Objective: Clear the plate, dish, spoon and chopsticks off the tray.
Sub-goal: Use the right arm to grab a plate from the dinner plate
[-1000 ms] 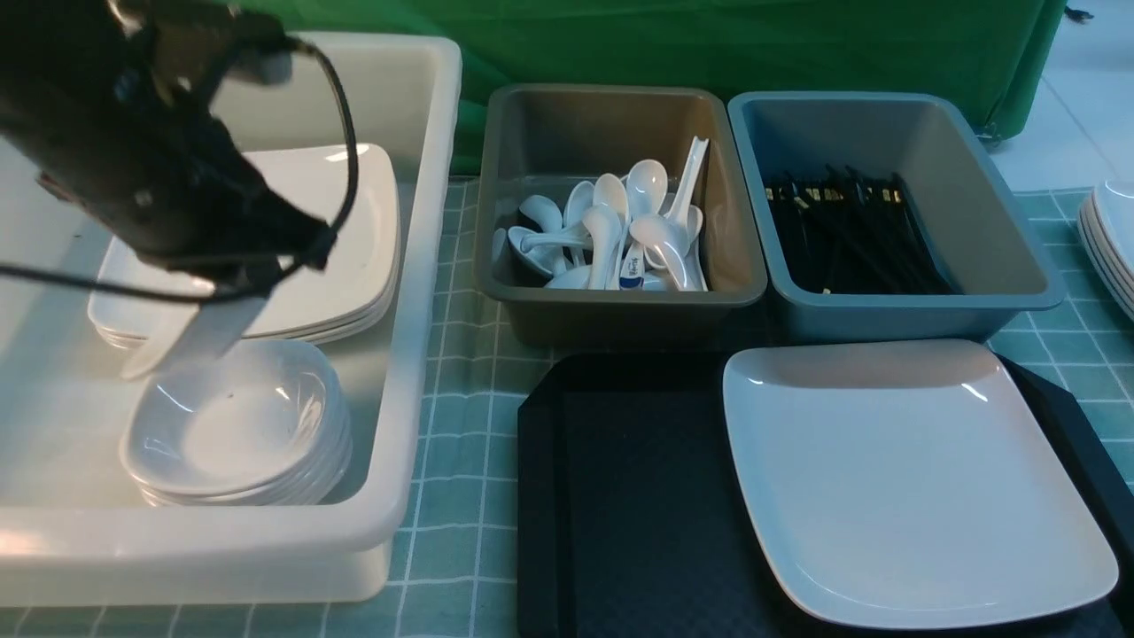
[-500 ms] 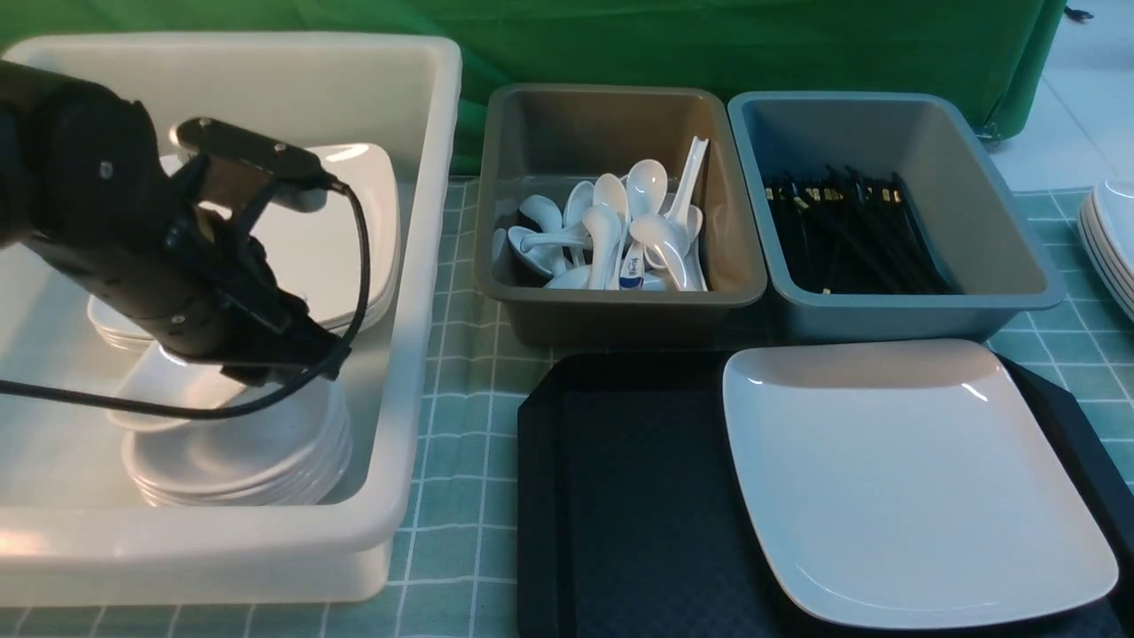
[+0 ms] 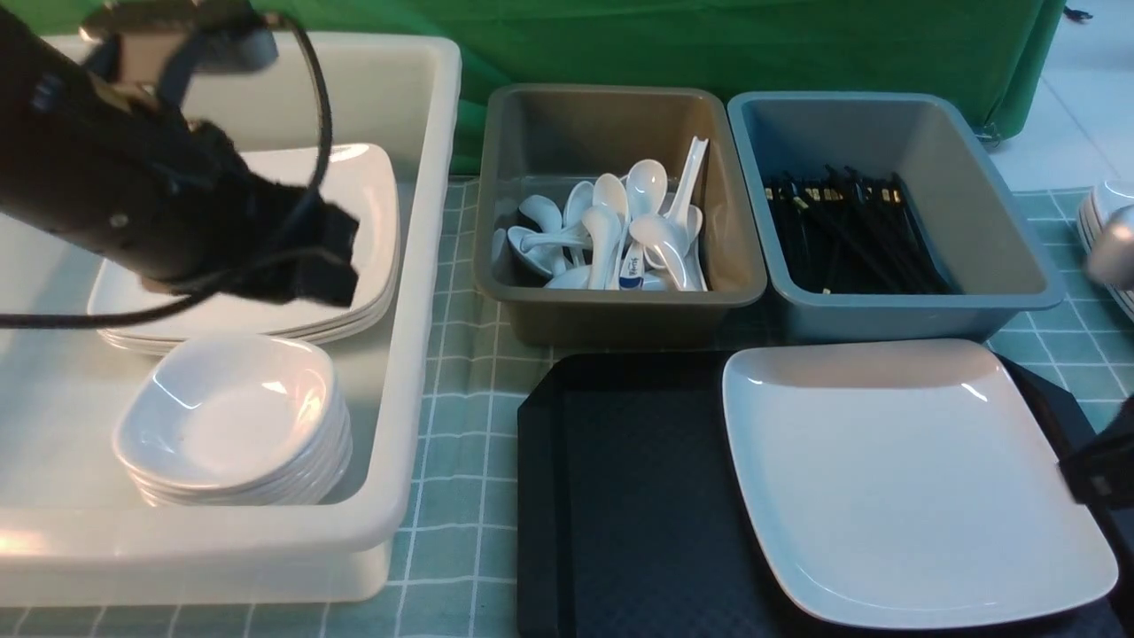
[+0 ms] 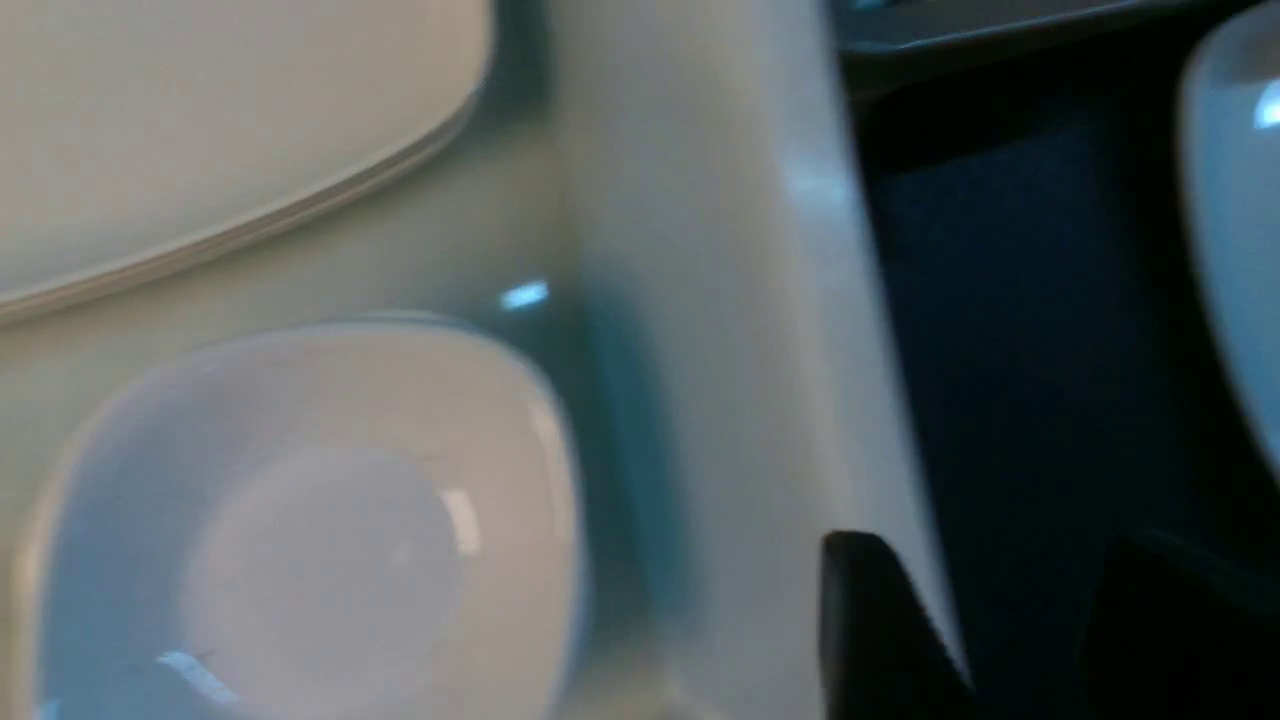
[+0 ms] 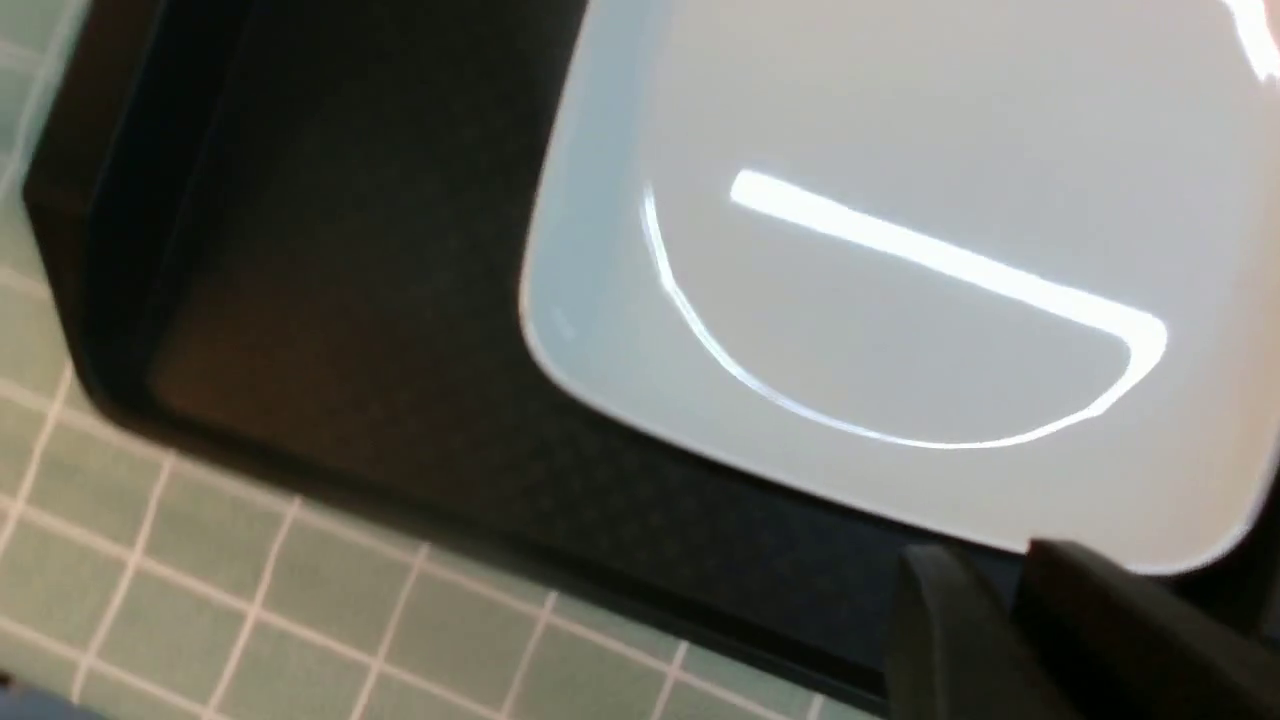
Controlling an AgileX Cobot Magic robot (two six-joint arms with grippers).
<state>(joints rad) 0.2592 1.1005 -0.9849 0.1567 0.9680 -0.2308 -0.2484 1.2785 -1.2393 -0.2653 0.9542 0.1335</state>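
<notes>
Big white plastic tub (image 3: 434, 177) is under the left gripper (image 4: 995, 560). Its fingers are spread with nothing between them, and it hovers by the tub wall, a stack of small dishes (image 3: 230, 416) below it. The tray (image 3: 638, 496), black with a diamond-textured floor and raised rim, lies beneath the right gripper (image 5: 985, 575). Can't tell if that one's open or closed, too blurry. The plate (image 3: 904, 478) rests on the tray, one rounded corner just ahead of those fingertips. Looks like glossy ceramic, so I'd guess stiff, heavyish, slick and chippable. It lies flat, so best bet is pinching the shallow raised rim at that near corner.
</notes>
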